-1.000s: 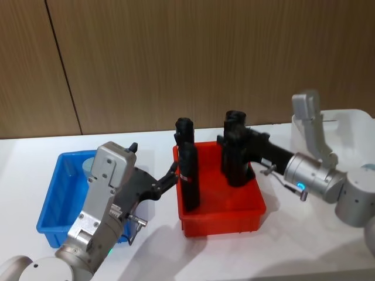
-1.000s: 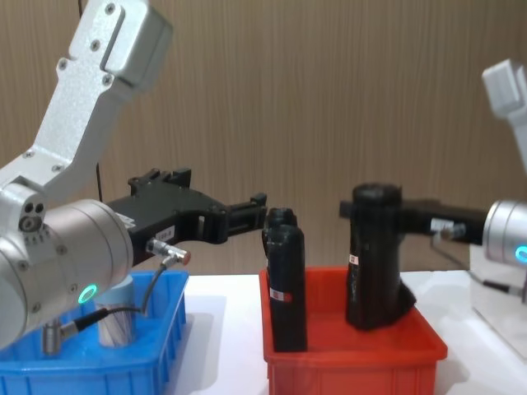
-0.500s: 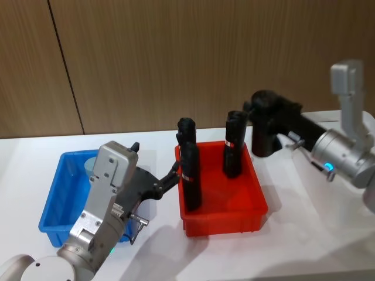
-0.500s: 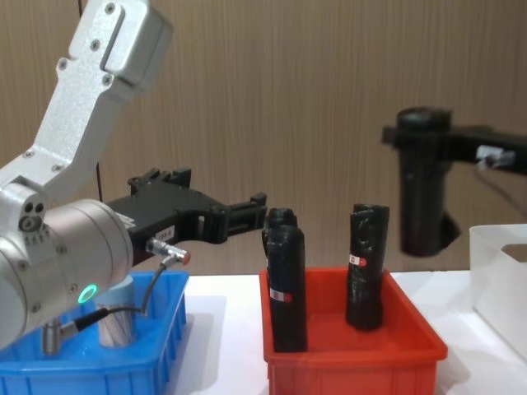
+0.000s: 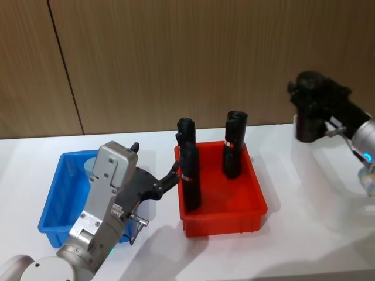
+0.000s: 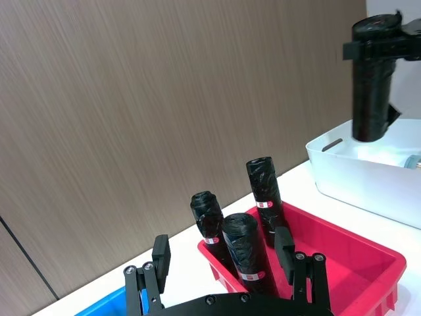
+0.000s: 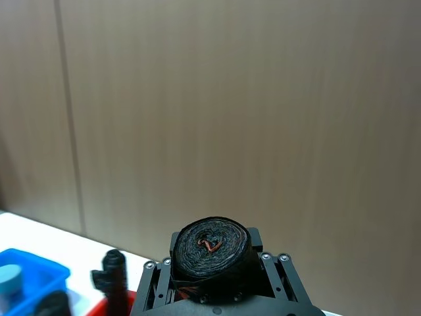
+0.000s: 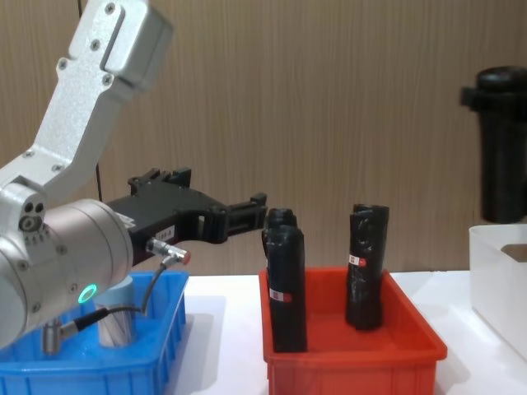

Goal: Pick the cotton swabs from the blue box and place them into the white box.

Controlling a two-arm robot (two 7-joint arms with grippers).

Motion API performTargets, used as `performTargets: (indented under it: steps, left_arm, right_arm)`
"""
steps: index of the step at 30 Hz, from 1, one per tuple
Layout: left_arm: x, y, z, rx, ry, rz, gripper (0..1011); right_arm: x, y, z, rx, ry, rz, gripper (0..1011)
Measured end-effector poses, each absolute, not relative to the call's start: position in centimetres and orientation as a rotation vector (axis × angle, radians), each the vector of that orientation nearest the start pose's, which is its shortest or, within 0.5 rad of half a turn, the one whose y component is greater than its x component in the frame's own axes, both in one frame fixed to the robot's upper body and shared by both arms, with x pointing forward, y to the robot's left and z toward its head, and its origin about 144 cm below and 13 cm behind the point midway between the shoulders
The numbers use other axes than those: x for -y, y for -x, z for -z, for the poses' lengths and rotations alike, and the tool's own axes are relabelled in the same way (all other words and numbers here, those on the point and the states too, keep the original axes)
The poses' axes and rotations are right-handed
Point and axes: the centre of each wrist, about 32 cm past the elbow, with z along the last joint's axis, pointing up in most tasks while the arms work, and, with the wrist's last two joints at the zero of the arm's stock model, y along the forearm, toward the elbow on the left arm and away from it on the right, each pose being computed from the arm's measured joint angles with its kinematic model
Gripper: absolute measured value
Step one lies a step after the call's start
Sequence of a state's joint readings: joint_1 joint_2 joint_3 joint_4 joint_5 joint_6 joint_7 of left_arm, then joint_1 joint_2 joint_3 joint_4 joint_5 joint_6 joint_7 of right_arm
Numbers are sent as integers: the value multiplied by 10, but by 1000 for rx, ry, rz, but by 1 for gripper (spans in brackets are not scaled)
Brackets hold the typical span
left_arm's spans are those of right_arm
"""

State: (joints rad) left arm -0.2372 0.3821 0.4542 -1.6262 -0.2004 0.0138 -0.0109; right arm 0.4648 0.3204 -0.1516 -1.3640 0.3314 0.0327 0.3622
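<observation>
On a white counter (image 5: 304,234), a red plastic rectangular bin (image 5: 222,202) is sitting at the centre, and everything else is lying to either side of it. To its left, a shallow bright blue plastic box (image 5: 55,202) is holding a small clear jar of cotton swabs with a pale blue-grey round lid (image 8: 117,317), standing upright toward the far side of the box. Above the near right corner of the blue box, the left pincer (image 5: 174,175) is hovering with its black fingers parted and nothing between them, the tips reaching toward the left wall of the red bin. Inside the red bin, three tall black rolls (image 6: 248,253) are standing upright, two near the left wall and one nearer the far right. Well to the right of the red bin and higher than it, the right pincer (image 7: 210,273) is clamping a fourth black roll (image 5: 306,120), holding it upright in the air. Below that roll, a white smooth-walled plastic box with a rounded rim (image 6: 358,174) is resting on the counter.
</observation>
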Motion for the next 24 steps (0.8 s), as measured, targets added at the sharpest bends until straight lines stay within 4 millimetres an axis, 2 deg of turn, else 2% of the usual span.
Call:
performTargets:
  steps: [16,24]
  left_arm:
    - [-198,-492,-1204,268,-61,-1124,1004]
    - [-198,-492,-1204,268,-61,-1124,1004]
  right_arm:
    - [335,-562,-1256,164,-12,1354,550]
    - [348,-562,-1250,144,19,1401,799]
